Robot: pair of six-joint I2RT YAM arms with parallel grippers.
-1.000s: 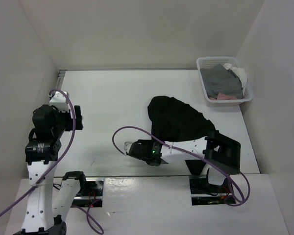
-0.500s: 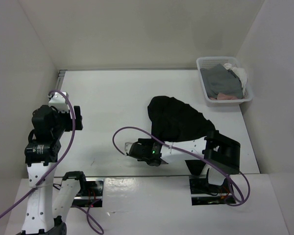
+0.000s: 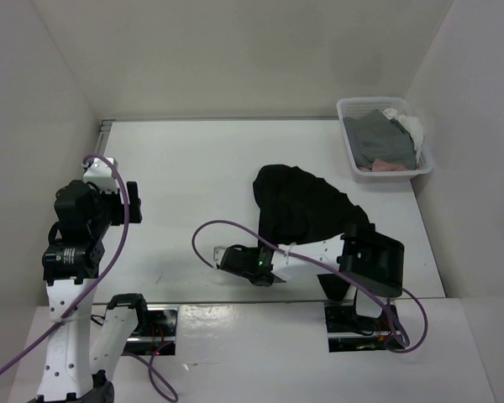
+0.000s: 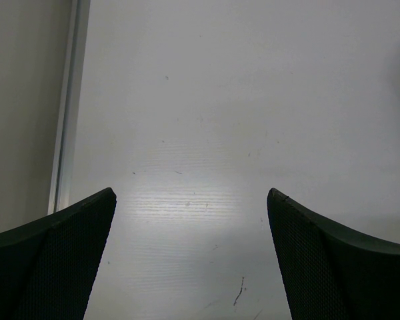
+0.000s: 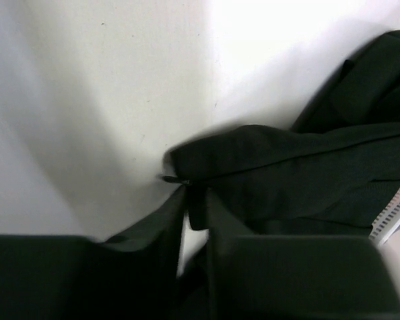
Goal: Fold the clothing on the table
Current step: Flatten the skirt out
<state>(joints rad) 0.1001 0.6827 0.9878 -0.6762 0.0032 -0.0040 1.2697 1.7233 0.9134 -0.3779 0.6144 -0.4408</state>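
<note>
The clothing is a black skirt lying crumpled right of centre on the white table. My right gripper is low at the skirt's near-left edge. In the right wrist view its jaws stand almost together, with a corner flap of the clothing pinched between them. My left gripper hovers at the left side, far from the skirt. In the left wrist view it is wide open over the bare table, with nothing between its fingers.
A white mesh basket with grey and pink cloth stands at the back right corner. A metal rail runs along the table's left edge. White walls enclose the back and both sides.
The right gripper's jaws have narrowed onto the skirt's edge, and the right arm's elbow has shifted slightly left. The left arm has not moved.
</note>
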